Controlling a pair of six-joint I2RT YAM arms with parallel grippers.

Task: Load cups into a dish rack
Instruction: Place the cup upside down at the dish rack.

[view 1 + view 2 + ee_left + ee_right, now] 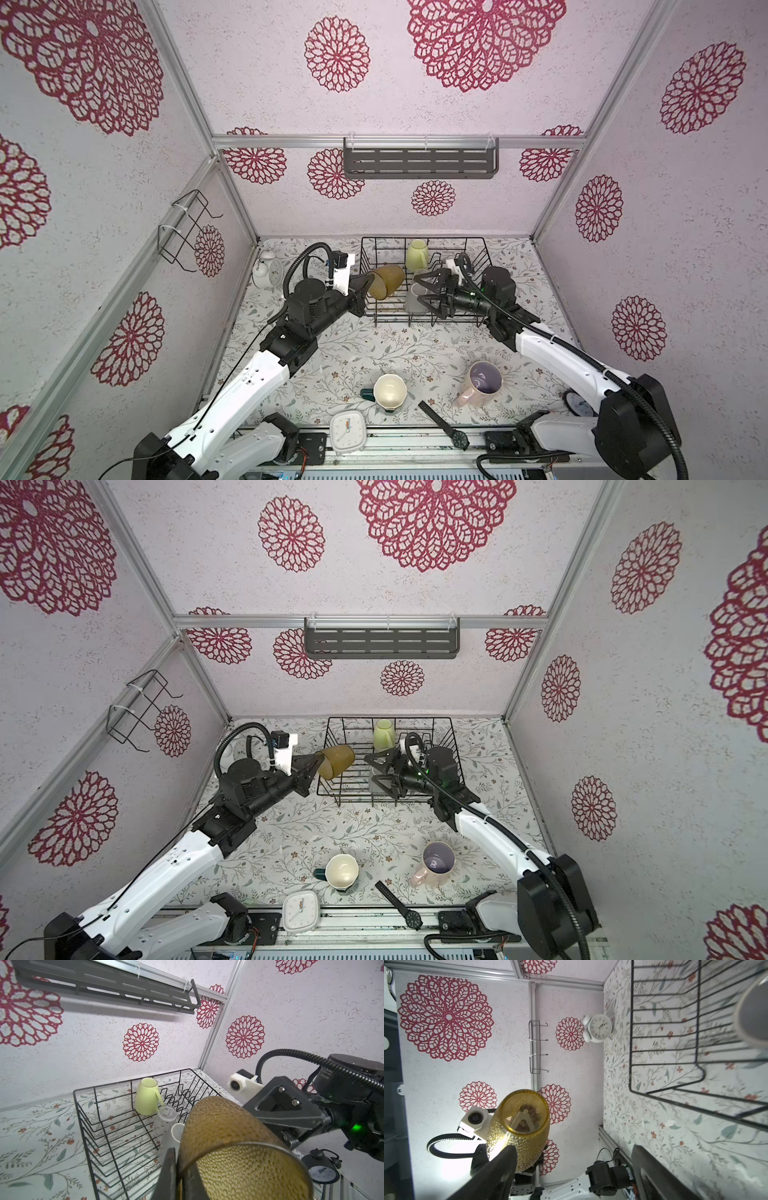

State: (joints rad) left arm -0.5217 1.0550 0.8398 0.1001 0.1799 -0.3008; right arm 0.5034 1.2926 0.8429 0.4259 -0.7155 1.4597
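Dish rack (116,1126) is set at tabletop's far edge | left end effector (366,289) is clamped on amber tumbler (388,280), held tilted over rack's left wall | right end effector (419,287) is spread open, nothing gripped, beside grey mug (412,303) in rack | green mug (417,254) and clear glass (167,1113) are seen inside rack | teal mug (389,392) and pink mug (482,382) are found near tabletop's front edge

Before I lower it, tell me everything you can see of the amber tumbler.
The amber tumbler is translucent glass with a dimpled, scale-like texture and a smooth base. The left gripper holds it in the air, tilted nearly on its side, fingers pinching the rim, base pointing over the dish rack. It hangs above the rack's left side; nothing else appears to touch it.
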